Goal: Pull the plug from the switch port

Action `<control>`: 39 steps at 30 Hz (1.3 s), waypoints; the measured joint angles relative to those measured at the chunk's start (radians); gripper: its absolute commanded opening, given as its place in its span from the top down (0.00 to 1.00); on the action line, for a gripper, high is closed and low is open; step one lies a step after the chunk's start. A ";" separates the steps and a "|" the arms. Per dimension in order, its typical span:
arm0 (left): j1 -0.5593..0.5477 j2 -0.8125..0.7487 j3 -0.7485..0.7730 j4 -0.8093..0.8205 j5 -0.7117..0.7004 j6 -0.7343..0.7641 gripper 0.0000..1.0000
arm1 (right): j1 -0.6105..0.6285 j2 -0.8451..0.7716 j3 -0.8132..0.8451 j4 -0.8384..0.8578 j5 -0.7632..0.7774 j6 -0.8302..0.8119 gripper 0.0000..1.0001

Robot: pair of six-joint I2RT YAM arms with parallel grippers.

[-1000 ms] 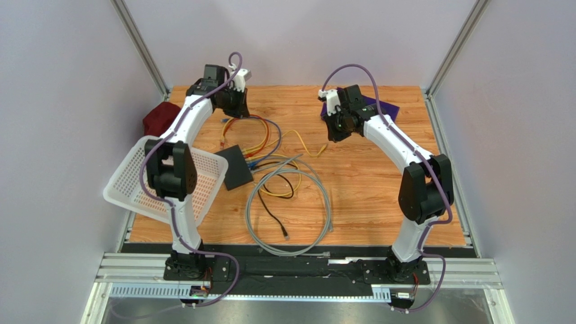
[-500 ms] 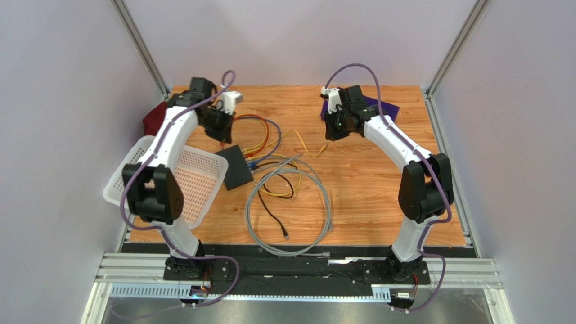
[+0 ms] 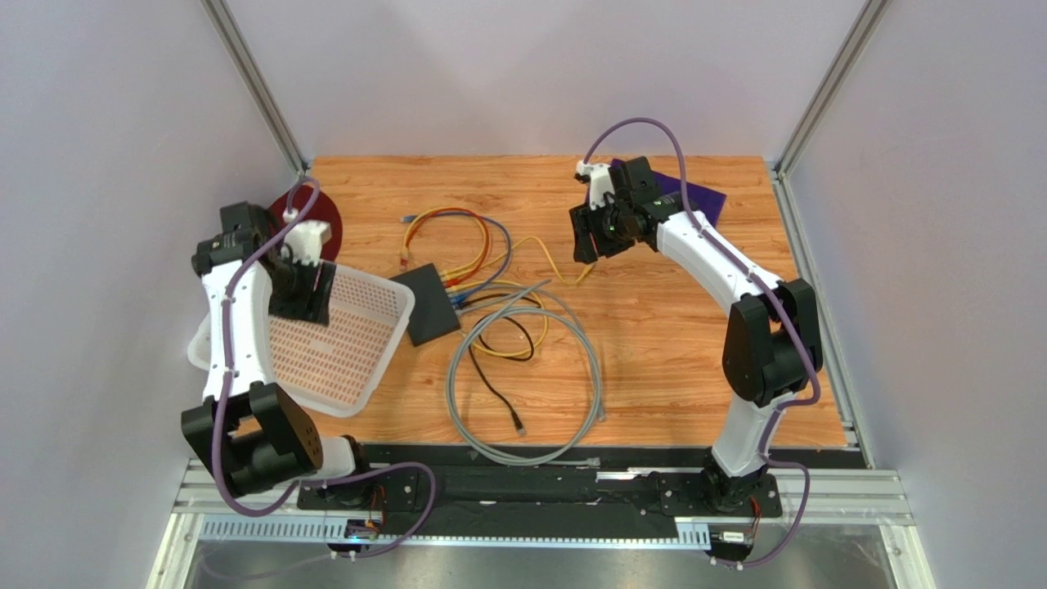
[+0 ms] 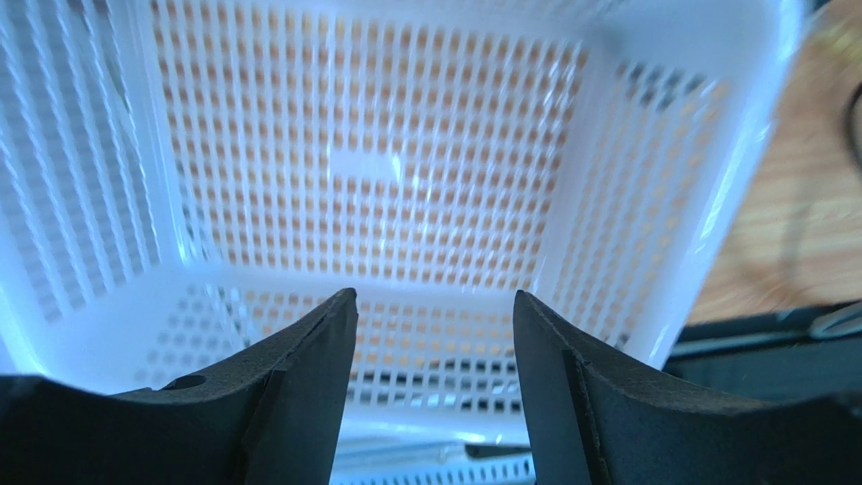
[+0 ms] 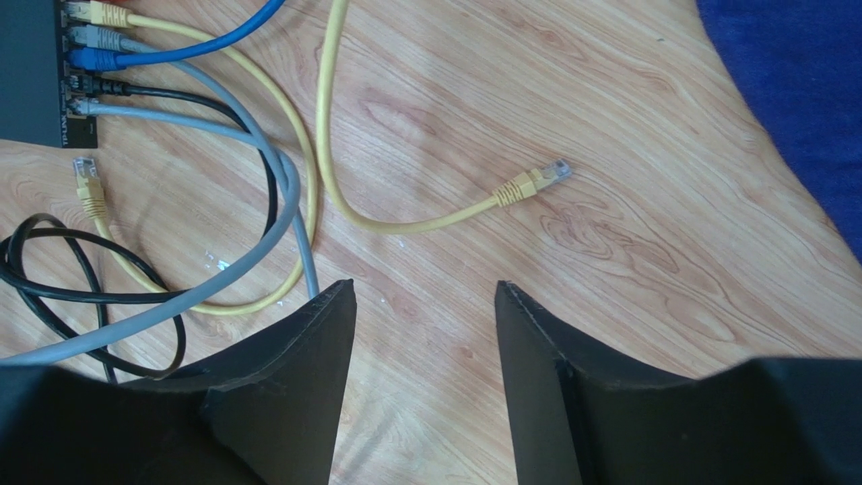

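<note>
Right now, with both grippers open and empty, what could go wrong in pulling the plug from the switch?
1. The plugs sit packed side by side along the edge of the switch, so the right gripper could pinch a neighbour too.
2. The left gripper hangs over the white basket, not on the switch; unbraced, the switch may slide with the pull.
3. Looped cables beside it could snag.

walls point(image 3: 529, 74): pale lilac | tabletop point(image 3: 664, 356): orange wood | posts point(image 3: 254, 80): aluminium
</note>
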 measured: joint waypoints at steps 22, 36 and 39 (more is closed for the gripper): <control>0.029 0.808 0.495 0.197 -0.249 0.099 0.38 | 0.025 0.082 0.002 0.005 0.003 -0.005 0.44; -0.220 0.917 0.758 0.261 -0.288 0.162 0.36 | 0.031 -0.033 -0.130 0.031 0.082 -0.062 0.44; -0.211 0.776 0.612 0.249 -0.251 0.136 0.34 | 0.032 -0.040 -0.135 0.037 0.092 -0.069 0.44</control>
